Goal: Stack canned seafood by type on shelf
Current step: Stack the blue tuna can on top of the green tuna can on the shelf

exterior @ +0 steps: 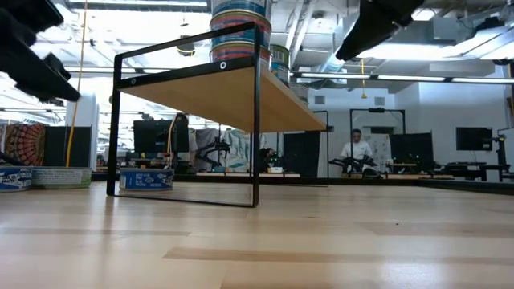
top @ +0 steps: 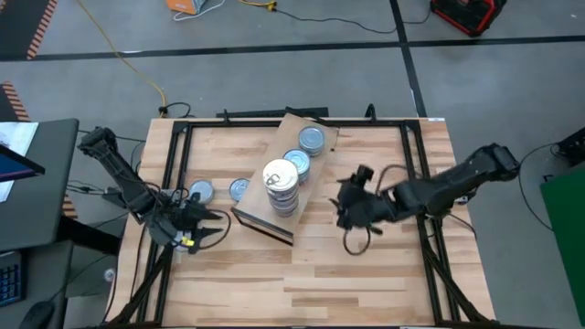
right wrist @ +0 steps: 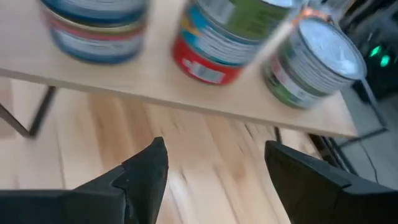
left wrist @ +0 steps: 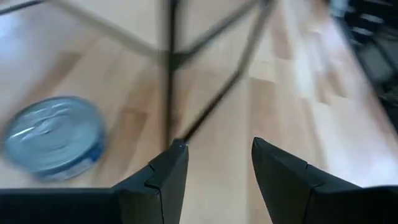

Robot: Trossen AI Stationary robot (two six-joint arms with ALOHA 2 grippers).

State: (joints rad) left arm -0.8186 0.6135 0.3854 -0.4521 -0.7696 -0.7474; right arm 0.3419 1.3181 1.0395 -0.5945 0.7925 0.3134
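Tall stack of cans (top: 281, 187) stands on the shelf (top: 259, 216).

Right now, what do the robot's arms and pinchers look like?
Both arms are dark, jointed and slim, with black cables looping near them. The left gripper has a small yellow mark beside it. Each gripper, like the right gripper, ends in two flat, black, wedge-shaped fingers.

light-wood shelf (top: 274, 196) with dark front edge on black legs; tall stack (top: 281, 187) of striped blue, white and red tins topped pale gold; blue-grey silver-topped tin (left wrist: 55, 137); pale slatted worktop (top: 366, 265).
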